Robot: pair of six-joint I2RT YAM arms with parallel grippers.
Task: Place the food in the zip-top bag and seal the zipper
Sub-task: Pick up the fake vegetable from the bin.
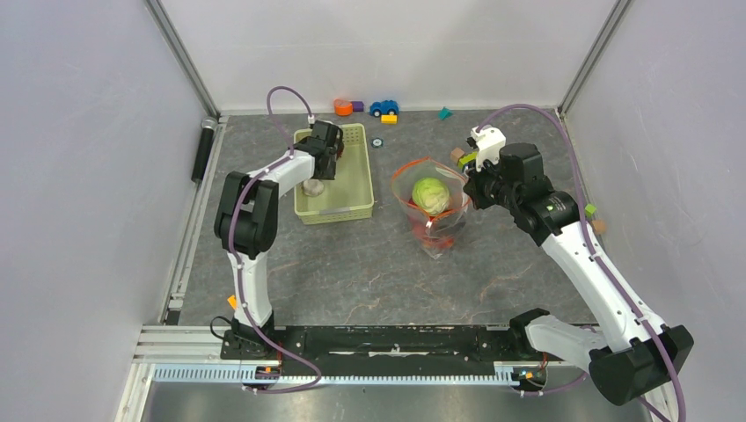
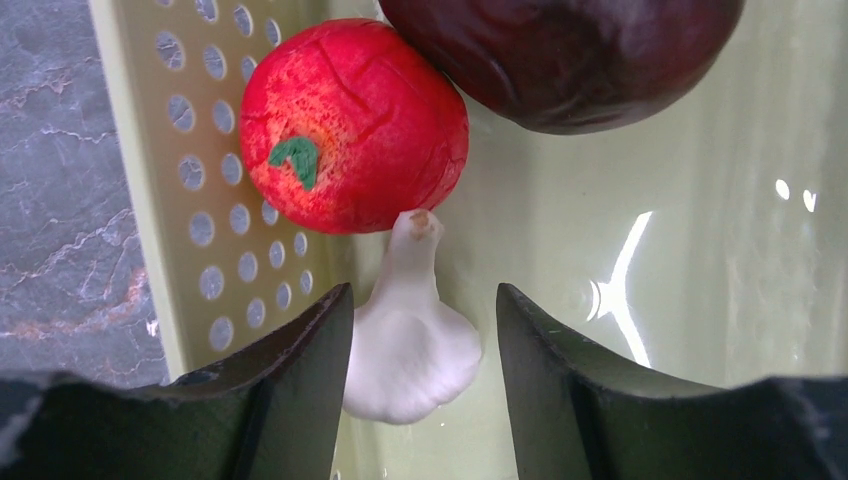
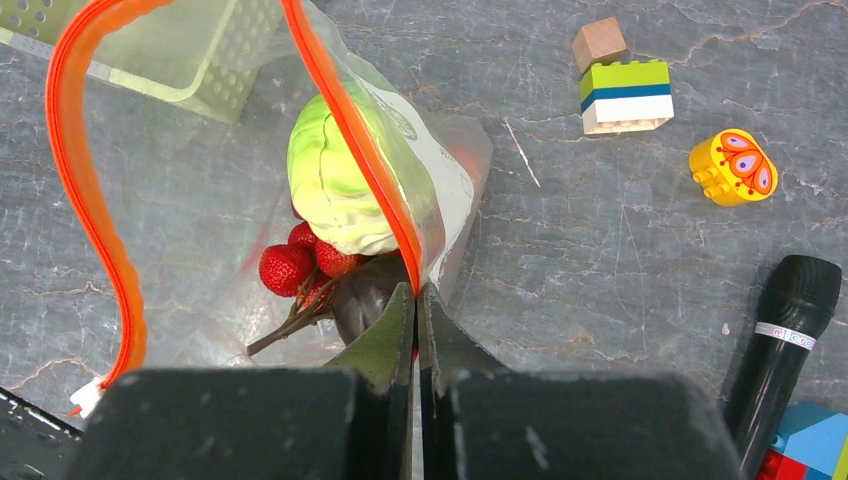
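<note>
The clear zip-top bag [image 1: 431,207] stands open mid-table, its orange-red zipper [image 3: 95,215] forming a loop. Inside it lie the green cabbage [image 3: 335,185], red strawberries [image 3: 285,268] and a dark purple piece [image 3: 365,300]. My right gripper [image 3: 415,295] is shut on the bag's mouth edge and holds it up. My left gripper [image 2: 425,335] is open inside the pale green basket [image 2: 180,220], its fingers on either side of a white garlic toy [image 2: 410,340]. An orange-red peach-like fruit [image 2: 355,125] and a large dark purple piece [image 2: 560,55] lie just beyond it.
Toy blocks [image 3: 620,85], a yellow brick [image 3: 733,167] and a black cylinder [image 3: 785,335] lie right of the bag. More toys and a blue car [image 1: 383,107] sit along the back wall. The basket [image 1: 352,202] stands left of the bag.
</note>
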